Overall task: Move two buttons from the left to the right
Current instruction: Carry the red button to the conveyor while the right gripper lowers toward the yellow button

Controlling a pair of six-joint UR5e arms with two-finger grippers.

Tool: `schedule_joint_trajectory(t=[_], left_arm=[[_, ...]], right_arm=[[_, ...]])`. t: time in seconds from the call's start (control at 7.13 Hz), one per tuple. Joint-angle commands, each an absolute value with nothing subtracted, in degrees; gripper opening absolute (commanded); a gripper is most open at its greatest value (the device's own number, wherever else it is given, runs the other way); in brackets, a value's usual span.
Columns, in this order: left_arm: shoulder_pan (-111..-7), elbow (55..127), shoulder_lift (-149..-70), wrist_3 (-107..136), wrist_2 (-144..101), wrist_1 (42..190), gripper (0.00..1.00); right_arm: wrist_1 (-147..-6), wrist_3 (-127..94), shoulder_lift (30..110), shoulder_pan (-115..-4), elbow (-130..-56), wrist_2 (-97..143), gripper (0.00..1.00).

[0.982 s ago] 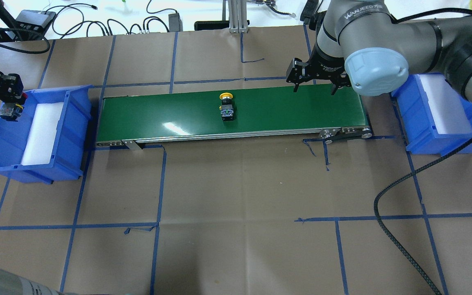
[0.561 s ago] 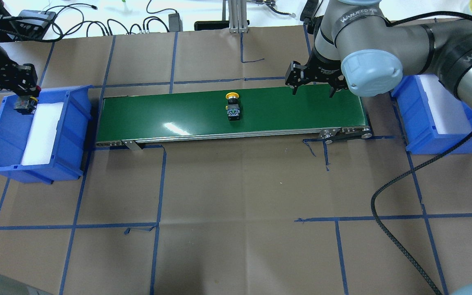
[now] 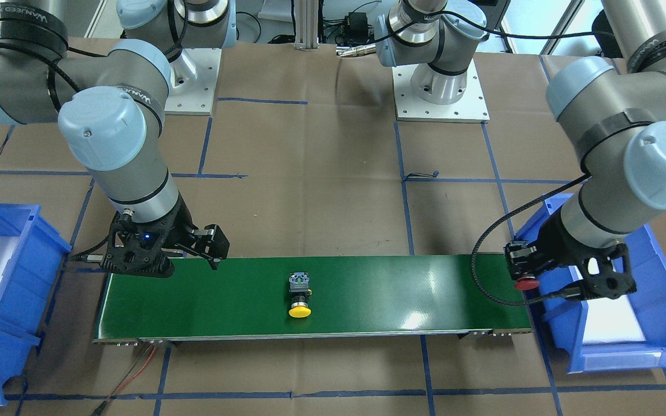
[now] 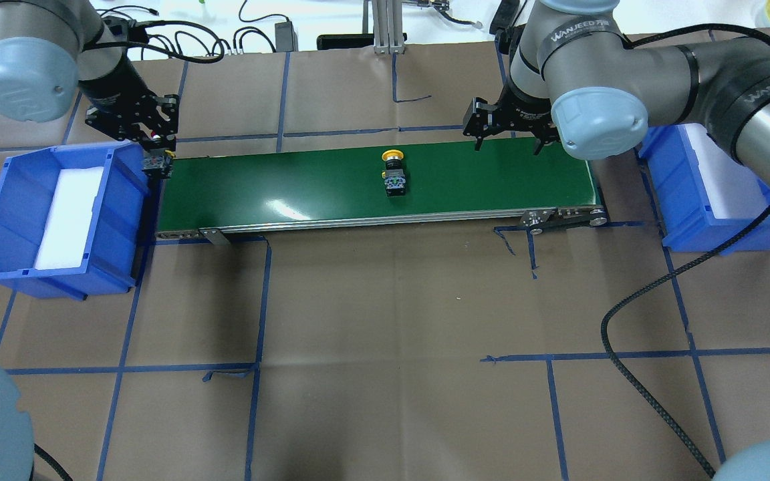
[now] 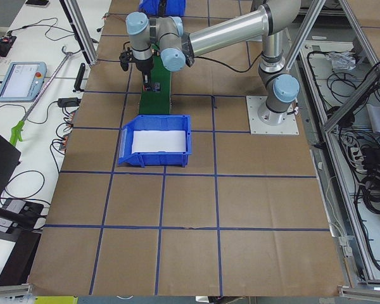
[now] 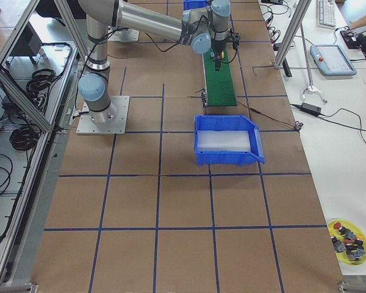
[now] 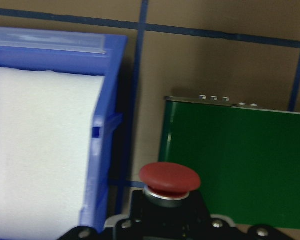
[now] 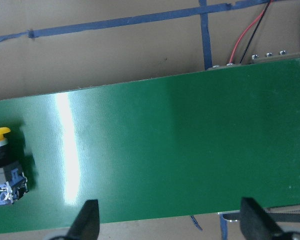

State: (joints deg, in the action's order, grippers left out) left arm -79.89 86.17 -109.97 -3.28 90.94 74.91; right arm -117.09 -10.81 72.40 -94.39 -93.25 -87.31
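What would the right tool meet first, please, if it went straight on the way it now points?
Likely the bare green conveyor belt near its right end: the open right tool points down at it. The yellow button lies well aside; depth is unclear.

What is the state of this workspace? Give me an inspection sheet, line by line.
Surface: brown paper table with a blue tape grid; green belt between left bin and right bin.
Job's things: yellow button lies mid-belt; red button held at the belt's left end.
Clutter: nothing seen.
Grippers: left gripper shut on red button; right gripper open above the belt.
Cables: black cable across the table.
Surroundings: pendant on a side bench.
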Motion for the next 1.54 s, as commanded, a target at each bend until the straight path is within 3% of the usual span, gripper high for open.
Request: schedule_joint_trajectory(t=[0.0, 0.7, 0.84, 0.98, 1.12, 1.26, 1.4], left_arm=[[-81.39, 87.97, -112.92, -2.28, 90.62, 73.84, 0.00], [-81.74, 94.48, -113.99, -2.29, 90.53, 62.23, 0.01], [-81.74, 94.48, -114.26, -2.37, 90.53, 62.14, 0.11], [-81.65, 94.40, -114.26, -2.63, 90.53, 62.14, 0.39], [-81.30, 94.22, -114.00, -3.07, 90.61, 60.14, 0.88], [-80.86, 92.91, -113.91, -3.16, 90.53, 59.60, 0.99], [-80.77, 92.81, -113.56, -3.16, 90.53, 59.59, 1.00]], right_arm=[[-119.25, -10.81, 71.46, -94.39, -93.34, -87.28, 1.00], [-125.77, -10.81, 68.29, -94.83, -93.16, -83.32, 1.00], [-126.55, -10.64, 67.33, -94.83, -93.34, -83.06, 1.00], [-126.74, -10.55, 66.80, -94.66, -93.25, -82.62, 1.00], [-127.09, -10.55, 66.71, -94.22, -93.34, -80.35, 1.00], [-126.74, -10.46, 66.71, -94.04, -93.34, -79.29, 1.00], [-126.91, -10.81, 66.45, -93.96, -93.25, -79.36, 1.00]])
